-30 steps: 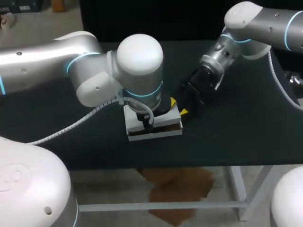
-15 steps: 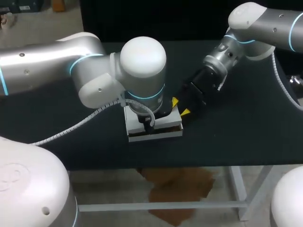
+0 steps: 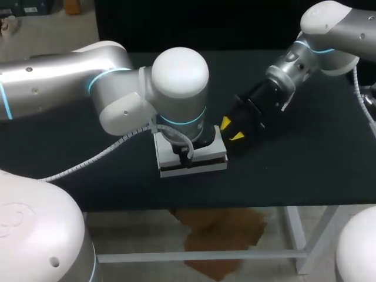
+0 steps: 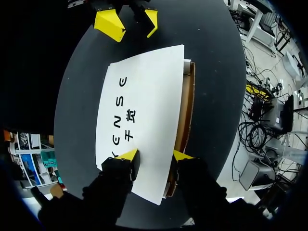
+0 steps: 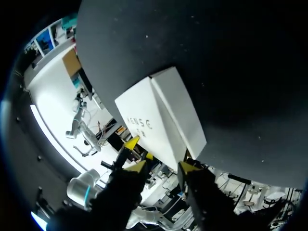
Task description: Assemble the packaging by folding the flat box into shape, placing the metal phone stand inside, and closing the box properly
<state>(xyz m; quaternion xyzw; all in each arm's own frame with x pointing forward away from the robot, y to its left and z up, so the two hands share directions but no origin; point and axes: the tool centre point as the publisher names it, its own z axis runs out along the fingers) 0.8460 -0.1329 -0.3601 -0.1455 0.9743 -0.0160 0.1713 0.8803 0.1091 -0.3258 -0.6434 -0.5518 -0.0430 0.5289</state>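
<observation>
Right gripper (image 3: 231,130) is backing away from the box (image 3: 202,158) and is now sitting just beside its right end, fingers apart with nothing between them. Left gripper (image 4: 155,156) is hanging right over the box, its 2 tips spread wide at the near end of the white lid. Box is lying on the table (image 3: 294,170), lid ajar, brown edge showing along 1 side.

White box (image 4: 144,96), black table (image 3: 294,170), yellow tips
Box top was white with black lettering, a brown cardboard edge showed just beside the left claw (image 4: 156,158); its fingertips (image 4: 129,154) were bright yellow.
</observation>
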